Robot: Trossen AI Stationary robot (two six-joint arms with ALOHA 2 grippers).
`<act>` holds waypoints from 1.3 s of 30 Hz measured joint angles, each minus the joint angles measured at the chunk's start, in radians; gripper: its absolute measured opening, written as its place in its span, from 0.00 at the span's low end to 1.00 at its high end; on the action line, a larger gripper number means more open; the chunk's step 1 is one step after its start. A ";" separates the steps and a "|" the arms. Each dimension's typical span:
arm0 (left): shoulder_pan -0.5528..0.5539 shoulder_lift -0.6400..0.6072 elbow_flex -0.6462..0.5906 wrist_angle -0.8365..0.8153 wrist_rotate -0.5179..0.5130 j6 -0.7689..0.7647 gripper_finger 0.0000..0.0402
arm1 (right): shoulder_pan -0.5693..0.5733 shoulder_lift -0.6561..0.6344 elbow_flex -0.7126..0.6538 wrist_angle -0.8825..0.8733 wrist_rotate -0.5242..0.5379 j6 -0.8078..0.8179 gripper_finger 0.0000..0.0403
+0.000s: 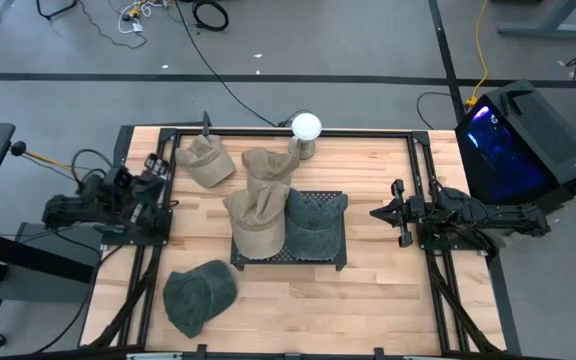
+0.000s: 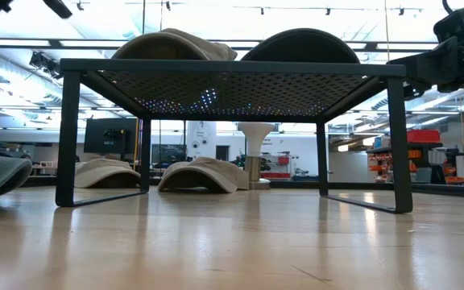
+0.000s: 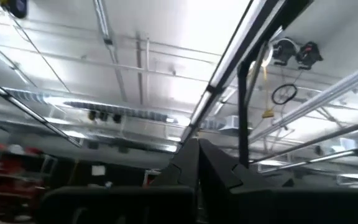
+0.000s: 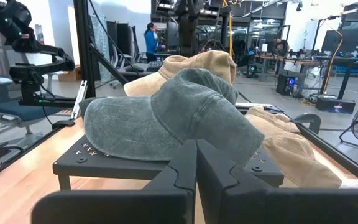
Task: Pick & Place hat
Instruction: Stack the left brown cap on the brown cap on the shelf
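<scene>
Bright ceiling lights hang beyond our wooden table [image 1: 368, 300]. Straight ahead of our right gripper [image 4: 196, 163], its fingers clenched empty, the grey-green hat [image 4: 166, 121] sits on the black rack [image 4: 79, 163]: soft, light, floppy, so we'd pinch its crown. Our left gripper [image 3: 197, 163], also clenched, points at the ceiling.

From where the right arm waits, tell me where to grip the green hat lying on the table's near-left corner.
Probably the brim of the green hat: flat, thin, and pointing away from the table's front-left corner, while the crown bulges. Come from above on that side. The left gripper is nearer.
</scene>
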State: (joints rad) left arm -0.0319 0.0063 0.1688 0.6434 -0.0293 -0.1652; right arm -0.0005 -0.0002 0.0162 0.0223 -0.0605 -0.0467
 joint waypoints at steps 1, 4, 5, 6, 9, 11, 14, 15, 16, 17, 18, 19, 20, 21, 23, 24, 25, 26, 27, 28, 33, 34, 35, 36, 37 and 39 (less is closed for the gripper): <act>0.000 0.000 0.020 -0.022 -0.013 0.019 0.01 | 0.000 0.000 0.000 0.000 0.000 0.000 0.04; 0.000 0.000 0.083 -0.104 -0.043 0.057 0.01 | 0.000 0.000 0.000 0.000 0.000 0.000 0.04; 0.000 0.000 0.103 -0.133 -0.053 0.068 0.01 | 0.000 0.000 0.000 0.000 0.000 0.000 0.04; 0.000 0.000 0.126 -0.167 -0.067 0.076 0.02 | 0.000 0.000 0.000 0.000 0.000 0.000 0.04; 0.000 0.000 0.185 -0.256 -0.125 0.098 0.03 | 0.000 0.000 0.000 0.000 0.000 0.000 0.04; 0.000 0.000 0.221 -0.310 -0.167 0.106 0.03 | 0.000 0.000 0.000 0.000 0.000 0.000 0.04; 0.000 0.000 0.264 -0.370 -0.227 0.110 0.02 | 0.000 0.000 0.000 0.000 0.000 0.000 0.04; 0.000 0.000 0.274 -0.386 -0.240 0.110 0.02 | 0.000 0.000 0.000 0.000 0.000 0.000 0.04; 0.000 0.000 0.281 -0.393 -0.249 0.111 0.02 | 0.000 0.000 0.000 0.000 0.000 0.000 0.04; 0.000 0.000 0.286 -0.395 -0.255 0.111 0.02 | 0.000 0.000 0.000 0.000 0.000 0.000 0.04; 0.000 0.000 0.289 -0.396 -0.257 0.111 0.02 | 0.000 0.000 0.000 0.000 0.000 0.000 0.04; 0.000 0.000 0.292 -0.396 -0.258 0.111 0.02 | 0.000 0.000 0.000 0.000 0.000 0.000 0.04; 0.000 0.000 0.295 -0.397 -0.259 0.111 0.02 | 0.000 0.000 0.000 0.000 0.000 0.000 0.04; 0.000 0.001 0.299 -0.396 -0.259 0.110 0.03 | 0.000 0.000 0.000 0.000 0.000 0.000 0.04; 0.000 0.018 0.312 -0.395 -0.259 0.110 0.03 | 0.000 0.000 0.000 0.000 0.000 0.000 0.04; 0.000 0.029 0.322 -0.398 -0.258 0.110 0.02 | 0.000 0.000 0.000 0.000 0.000 0.000 0.04; 0.000 0.046 0.335 -0.400 -0.257 0.110 0.02 | 0.000 0.000 0.000 0.000 0.000 0.000 0.04; 0.000 0.068 0.352 -0.397 -0.255 0.110 0.02 | 0.000 0.000 0.000 0.000 0.000 0.000 0.04; 0.000 0.088 0.369 -0.402 -0.255 0.110 0.02 | 0.000 0.000 0.000 0.000 0.000 0.000 0.04; 0.000 0.112 0.387 -0.408 -0.255 0.110 0.01 | 0.000 0.000 0.000 0.000 0.000 0.000 0.04; 0.000 0.238 0.493 -0.493 -0.255 0.110 0.03 | 0.000 0.000 0.000 0.000 0.000 0.000 0.04; 0.000 0.263 0.515 -0.505 -0.255 0.110 0.03 | 0.000 0.000 0.000 0.000 0.000 0.000 0.04; 0.000 0.287 0.536 -0.516 -0.255 0.110 0.04 | 0.000 0.000 0.000 0.000 0.000 0.000 0.04; 0.000 0.309 0.557 -0.531 -0.255 0.115 0.04 | 0.000 0.000 0.000 0.000 0.000 0.000 0.04; 0.000 0.329 0.580 -0.543 -0.255 0.127 0.05 | 0.000 0.000 0.000 0.000 0.000 0.000 0.04; 0.000 0.369 0.625 -0.563 -0.255 0.163 0.05 | 0.000 0.000 0.000 0.000 0.000 0.000 0.04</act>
State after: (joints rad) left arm -0.0319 0.3756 0.7936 0.0806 -0.2845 -0.0021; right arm -0.0002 -0.0002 0.0162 0.0219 -0.0605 -0.0467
